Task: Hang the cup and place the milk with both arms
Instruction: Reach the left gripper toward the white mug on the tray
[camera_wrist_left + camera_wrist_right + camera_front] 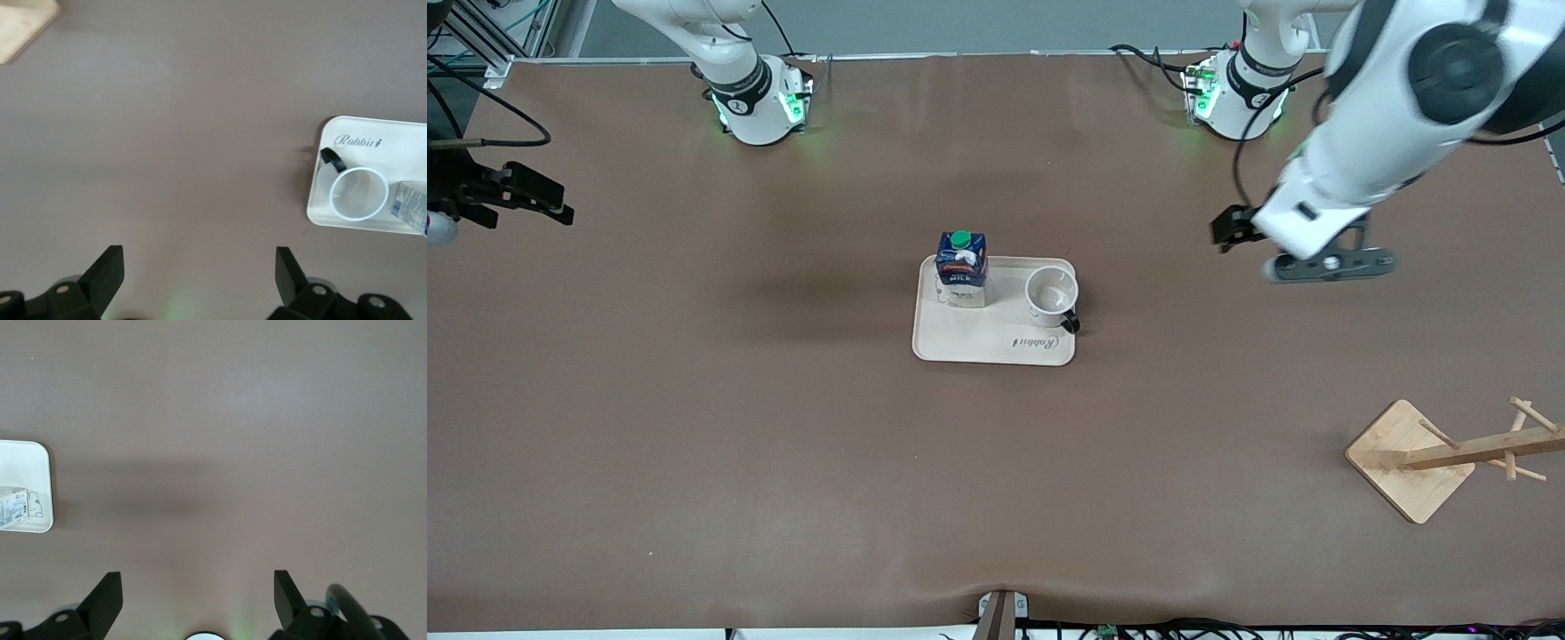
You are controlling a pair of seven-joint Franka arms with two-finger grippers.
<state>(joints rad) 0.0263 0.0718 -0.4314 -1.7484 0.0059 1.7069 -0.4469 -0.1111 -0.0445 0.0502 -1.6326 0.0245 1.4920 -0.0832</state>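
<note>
Two items stood untouched on a cream tray at the middle of the brown surface: the milk, upright, green cap on top, at the tray's corner toward the right arm's end and farther from the front camera; the cup, upright, mouth up, black handle turned toward the front camera, beside the milk toward the left arm's end, the two apart. One wooden rack, pegs bare, stood well apart from the tray, nearer the front camera at the left arm's end. Left gripper: jaws wide, holding nothing, over bare surface between tray and table end. Right gripper: jaws wide, empty, over the right arm's end. Progress, by judgement: nothing done; cup still to be hung, milk still to be placed, both grasps outstanding.
</note>
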